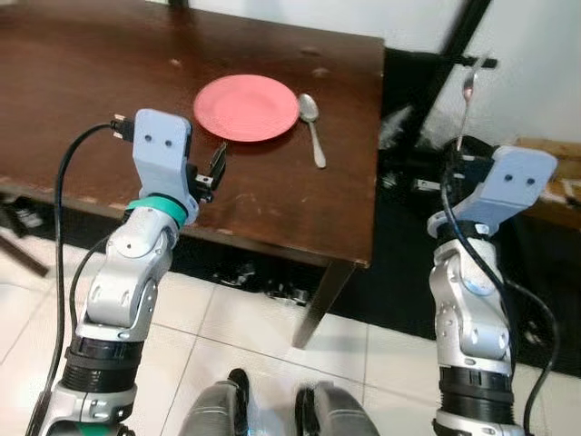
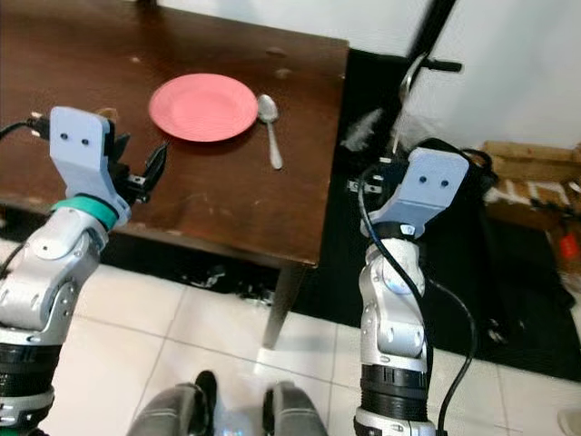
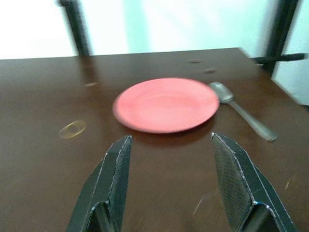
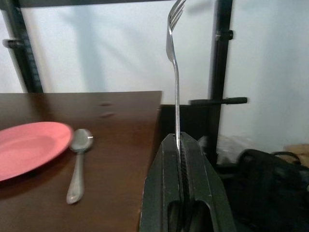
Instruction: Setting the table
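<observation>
Two silver arms rise from the lower edge of the head views, both bent at the elbow and pointing forward. The left arm reaches over the near edge of the dark wooden desk, and its left claw hangs low above the wood, just short of the pink plate. Its two black fingers stand well apart with nothing between them, and the plate shows ahead through the gap in the left wrist view.

The right arm stands off the desk's right side, above the dark floor there, with its forearm upright and the wrist tipped forward. The right claw is pressed together on the handle of a fork, which stands nearly upright with its tines at the top, against the white wall behind.

On the desk, a spoon lies just beside the right rim of the plate, bowl away from the robot and handle toward it. Plate and spoon sit near the far right corner of the desk. Pale floor tiles show beneath the near edge, and the robot's legs show at the bottom.
</observation>
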You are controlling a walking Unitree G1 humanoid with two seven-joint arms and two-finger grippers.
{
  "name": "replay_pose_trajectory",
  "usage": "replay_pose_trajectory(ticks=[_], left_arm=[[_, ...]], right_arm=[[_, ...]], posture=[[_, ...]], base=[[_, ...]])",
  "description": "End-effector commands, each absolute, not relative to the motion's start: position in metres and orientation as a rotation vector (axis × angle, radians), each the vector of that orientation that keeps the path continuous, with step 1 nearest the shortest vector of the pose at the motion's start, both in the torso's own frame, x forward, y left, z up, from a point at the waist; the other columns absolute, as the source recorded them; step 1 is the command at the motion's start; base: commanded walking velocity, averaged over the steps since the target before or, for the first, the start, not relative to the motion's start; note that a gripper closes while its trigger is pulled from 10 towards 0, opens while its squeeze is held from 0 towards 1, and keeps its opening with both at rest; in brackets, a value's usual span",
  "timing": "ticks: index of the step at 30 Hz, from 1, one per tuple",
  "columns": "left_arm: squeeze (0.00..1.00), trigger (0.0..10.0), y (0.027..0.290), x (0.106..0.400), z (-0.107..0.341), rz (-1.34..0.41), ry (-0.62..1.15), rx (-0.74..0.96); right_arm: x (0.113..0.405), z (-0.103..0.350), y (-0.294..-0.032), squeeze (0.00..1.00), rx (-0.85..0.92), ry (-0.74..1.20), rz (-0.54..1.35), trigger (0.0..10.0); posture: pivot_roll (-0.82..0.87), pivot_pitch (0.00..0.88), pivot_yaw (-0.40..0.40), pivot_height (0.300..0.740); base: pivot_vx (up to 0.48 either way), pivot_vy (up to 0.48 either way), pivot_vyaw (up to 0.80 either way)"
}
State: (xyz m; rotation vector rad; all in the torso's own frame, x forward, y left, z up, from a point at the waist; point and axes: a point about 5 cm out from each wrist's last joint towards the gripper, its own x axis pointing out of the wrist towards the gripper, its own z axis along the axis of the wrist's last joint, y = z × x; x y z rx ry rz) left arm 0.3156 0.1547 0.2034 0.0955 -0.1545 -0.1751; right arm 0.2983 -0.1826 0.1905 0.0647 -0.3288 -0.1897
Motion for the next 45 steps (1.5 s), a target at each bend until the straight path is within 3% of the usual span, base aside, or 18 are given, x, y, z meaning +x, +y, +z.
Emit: replay_pose_trajectory(ticks=[1,39,45], left_arm=[[0.00,10.0,0.1550,0.3154,0.1965,-0.174,-0.134,0.099],[0.00,10.0,0.1537,0.3174,0.1949,-0.176,-0.141,0.090],[0.00,10.0,0.1539,0.3182,0.1944,-0.168,-0.127,0.057]], right_arm=[[0.2969,0.1914,-0.1843,0.00,0.073,-0.328,-0.192,10.0],[0.2965,0.1906,-0.1818,0.00,0.126,-0.284,-0.158,10.0],[0.2966,0.1907,-0.1792,0.00,0.129,-0.277,-0.111,10.0]], posture=[[0.05,0.036,-0.006,0.740],[0.03,0.043,-0.010,0.740],[0.03,0.044,-0.011,0.740]], base=[[-0.349,0.000,0.00],[-0.358,0.000,0.00],[-0.107,0.000,0.00]])
